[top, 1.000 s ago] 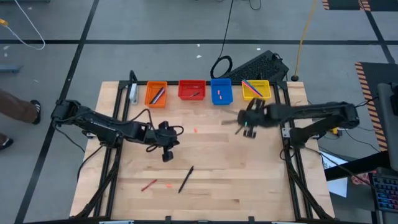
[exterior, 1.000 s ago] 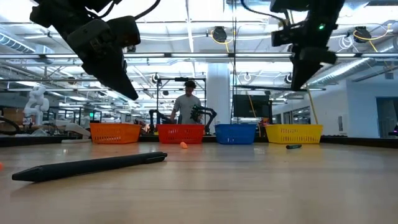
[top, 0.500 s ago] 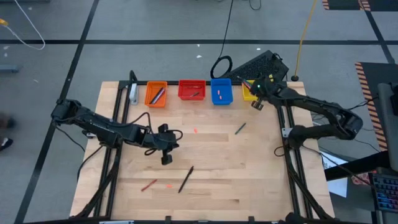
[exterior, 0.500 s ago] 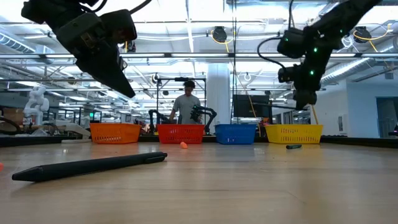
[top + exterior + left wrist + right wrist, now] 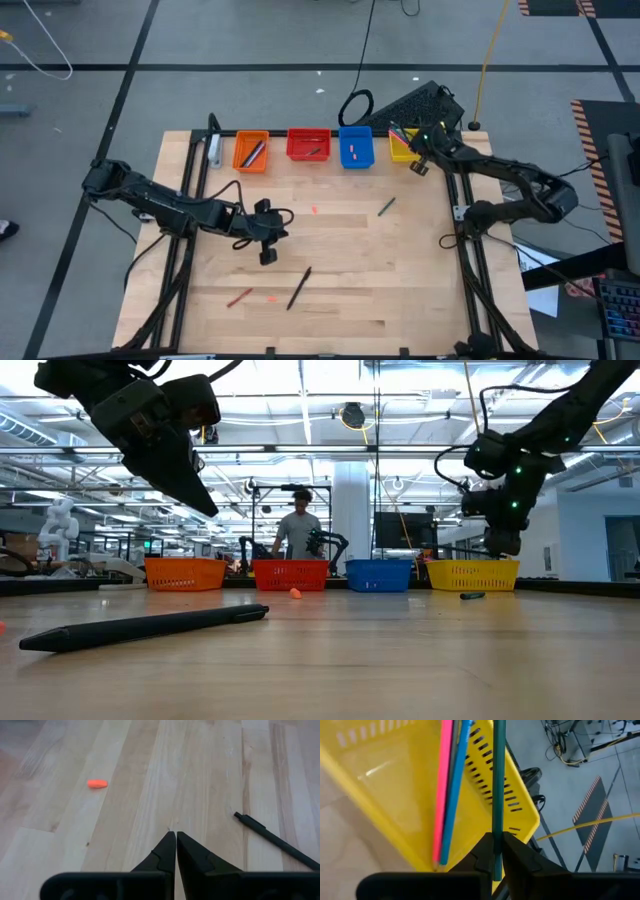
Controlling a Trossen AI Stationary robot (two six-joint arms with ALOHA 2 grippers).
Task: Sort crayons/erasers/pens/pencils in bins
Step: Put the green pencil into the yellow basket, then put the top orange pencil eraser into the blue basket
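My right gripper [image 5: 418, 165] hovers at the yellow bin [image 5: 408, 146] on the table's far right, shut on a green pencil [image 5: 498, 770]. A pink and a blue stick [image 5: 451, 790] lie in that bin. The orange [image 5: 250, 150], red [image 5: 308, 145] and blue [image 5: 355, 148] bins stand in a row to its left. My left gripper [image 5: 266, 250] hangs shut above the table's middle left, holding nothing. On the wood lie a black pen [image 5: 299, 288], a red crayon [image 5: 238, 297], two erasers [image 5: 271, 297] [image 5: 313, 210] and a short dark green stick [image 5: 386, 206]. My right gripper pinches the green pencil between its two fingers near one end [image 5: 497, 827]. The pencil runs straight on ahead of the fingertips, in line with the fingers. It is lifted clear and crosses above the yellow bin's slotted wall [image 5: 490, 795].
A keyboard and cables [image 5: 415, 103] lie on the floor behind the bins. A metal part [image 5: 214, 145] sits at the far left by the orange bin. A person [image 5: 300, 532] stands in the room beyond the table. Bare wood spreads between the two arms.
My right gripper has swung from above the table's middle right toward the far edge and now stands over the yellow bin with the green pencil. The short dark green stick stays on the wood where the gripper was.
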